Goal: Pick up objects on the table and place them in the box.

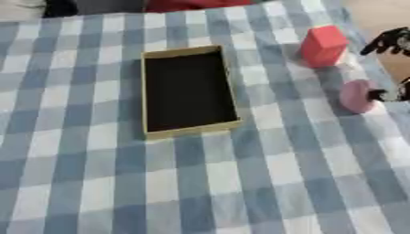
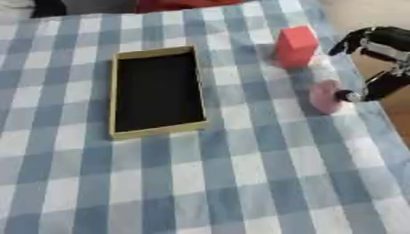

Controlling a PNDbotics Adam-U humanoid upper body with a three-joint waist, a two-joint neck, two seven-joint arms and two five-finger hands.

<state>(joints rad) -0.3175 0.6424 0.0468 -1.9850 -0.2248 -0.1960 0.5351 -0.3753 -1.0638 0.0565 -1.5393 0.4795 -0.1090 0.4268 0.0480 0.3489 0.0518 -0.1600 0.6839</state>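
An open box [image 1: 192, 129] with a tan rim and a black inside lies left of the middle of the checked table; I see nothing in it. To its right a red block [image 1: 323, 45] stands upright. Nearer to me a pink round object [image 1: 355, 96] lies on the cloth. My right hand [image 2: 388, 39] comes in from the right edge and is open. Its fingers spread beside the red block, and its thumb [image 2: 376, 87] reaches down to the pink object's right side. Whether the thumb touches it I cannot tell. My left hand does not show.
The blue and white checked cloth [image 1: 200, 183] covers the table. The table's right edge runs close behind the pink object, with brown floor [image 2: 396, 123] beyond it. Red and dark fabric [image 1: 184, 4] lies along the far edge.
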